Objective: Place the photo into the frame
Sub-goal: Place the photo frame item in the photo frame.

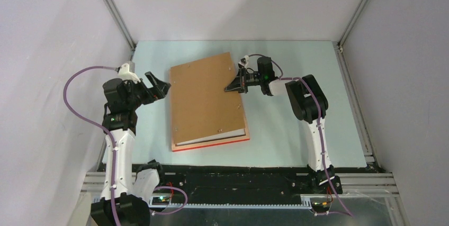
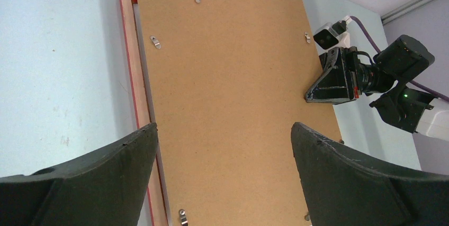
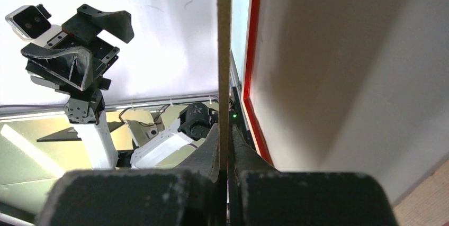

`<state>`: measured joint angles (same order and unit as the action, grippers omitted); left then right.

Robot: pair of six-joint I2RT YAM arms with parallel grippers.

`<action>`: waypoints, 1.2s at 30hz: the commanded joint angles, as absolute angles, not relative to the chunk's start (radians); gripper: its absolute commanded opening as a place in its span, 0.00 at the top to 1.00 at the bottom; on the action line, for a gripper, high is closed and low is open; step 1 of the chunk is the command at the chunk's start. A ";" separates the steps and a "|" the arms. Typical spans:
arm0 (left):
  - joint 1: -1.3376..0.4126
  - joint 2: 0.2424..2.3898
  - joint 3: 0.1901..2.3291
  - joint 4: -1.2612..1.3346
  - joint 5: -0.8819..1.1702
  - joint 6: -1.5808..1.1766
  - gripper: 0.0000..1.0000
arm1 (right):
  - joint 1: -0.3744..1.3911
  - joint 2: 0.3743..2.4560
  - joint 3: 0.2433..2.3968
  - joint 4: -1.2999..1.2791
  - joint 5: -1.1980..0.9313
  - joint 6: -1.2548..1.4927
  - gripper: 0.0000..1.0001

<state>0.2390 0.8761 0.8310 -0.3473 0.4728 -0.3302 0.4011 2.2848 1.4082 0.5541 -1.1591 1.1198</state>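
Top view, frame (image 1: 212, 144): lay face down on the table (image 1: 296, 130), with a red edge showing at the near side.
Top view, backing board (image 1: 206, 99): sat skewed over the frame.
Top view, photo: not plainly seen; a pale strip (image 1: 212, 136) peeked from under the board's near edge, and could not be told as the print or not.
Top view, left gripper (image 1: 159, 86): hung just left of the frame.
Left wrist, left gripper: jaws spread wide, holding nothing, aimed across the board.
Left wrist, turn clips (image 2: 154, 42): dotted the board's margins.
Right wrist, right gripper (image 3: 226, 146): pinched tight on the board's thin edge, seen end-on.
Handling, photo: judged thin, glossy, bendy and slippery; best taken by an edge.
Handling, frame: judged light and rigid, with a breakable pane; best steadied by its rails.
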 commanded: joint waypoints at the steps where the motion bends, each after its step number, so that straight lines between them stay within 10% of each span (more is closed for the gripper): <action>1: 0.248 0.861 0.832 -0.324 0.461 -0.301 0.00 | 0.408 2.259 1.455 0.630 -1.202 1.130 1.00; 36: 0.248 0.855 0.827 -0.323 0.460 -0.299 0.00 | 0.405 2.287 1.448 0.530 -1.194 1.007 1.00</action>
